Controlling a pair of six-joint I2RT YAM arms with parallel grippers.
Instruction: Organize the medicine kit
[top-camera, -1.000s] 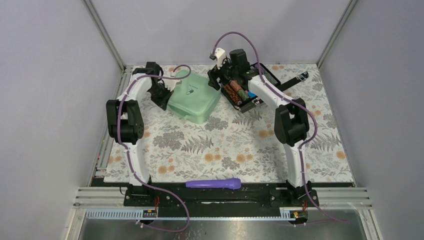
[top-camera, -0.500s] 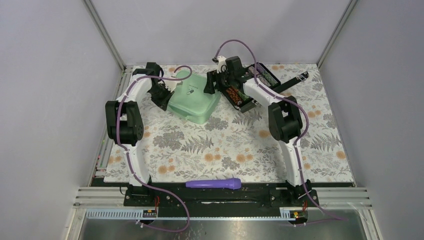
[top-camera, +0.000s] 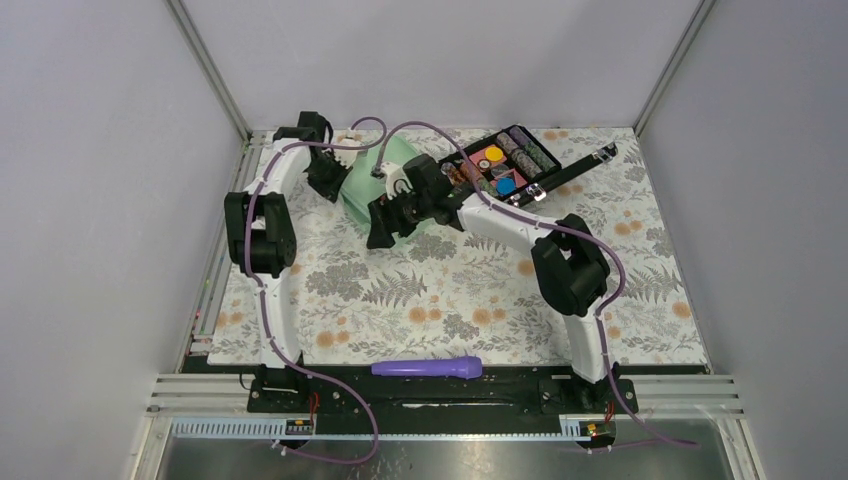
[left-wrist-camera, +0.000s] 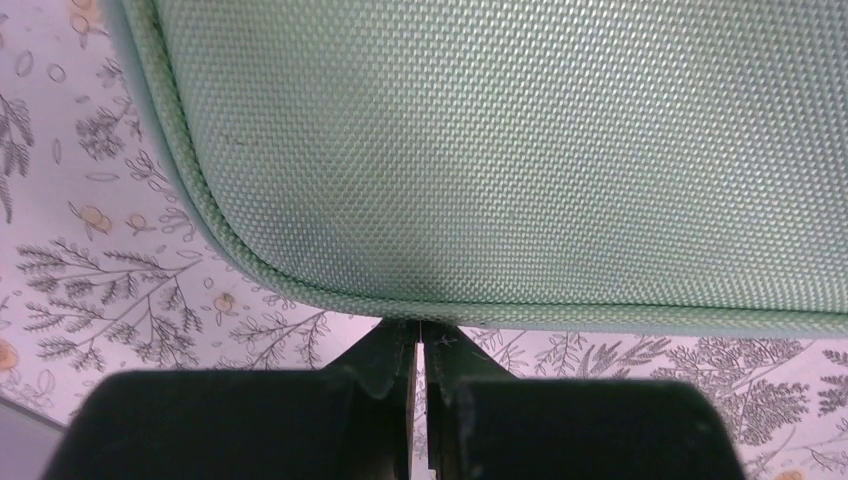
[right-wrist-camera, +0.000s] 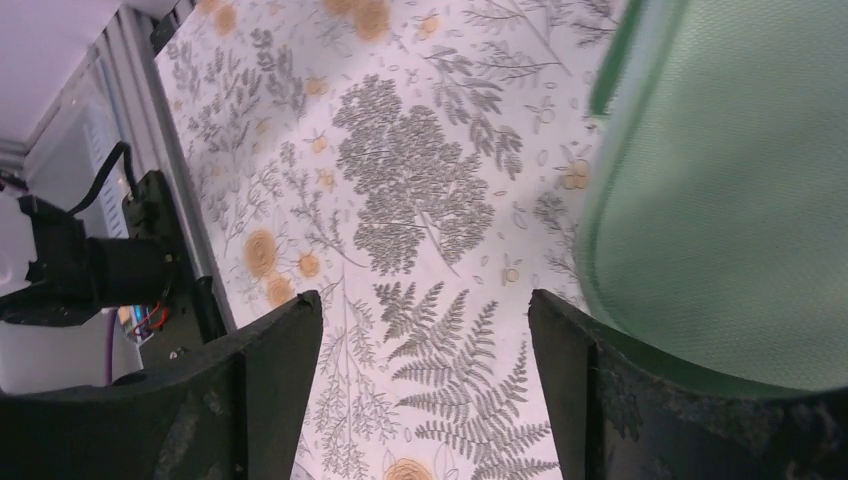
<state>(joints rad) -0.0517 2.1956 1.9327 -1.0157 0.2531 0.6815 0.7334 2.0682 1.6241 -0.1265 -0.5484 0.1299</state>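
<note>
Medicine kit (top-camera: 362, 195): mint-green, on the floral cloth (top-camera: 450, 290) at the far left-centre of the table, between the two grippers. In the top view the arms cover much of it.
Kit surface: only the wrist views show a fine woven texture (left-wrist-camera: 500, 150) and a raised seam round the rounded corner.
Left gripper (top-camera: 335, 178): at the kit's left edge in the top view, which does not show how its fingers stand.
Left gripper, own camera (left-wrist-camera: 420, 360): fingers (left-wrist-camera: 385, 370) pressed together, with their tips meeting right at the kit's seam. Whether they pinch anything there cannot be told.
Right gripper (top-camera: 380, 232): low over the kit's near edge.
Right gripper, own camera (right-wrist-camera: 422, 310): fingers (right-wrist-camera: 270, 390) spread wide, with only bare cloth between them. The kit (right-wrist-camera: 730, 200) lies just beside the right-hand finger, outside the gap.
Black case (top-camera: 500, 165): open, just right of the kit, and seen only from the top. It holds coloured rolls and discs.
Purple tool (top-camera: 427, 367): lies on the rail between the arm bases, well apart from the kit.
</note>
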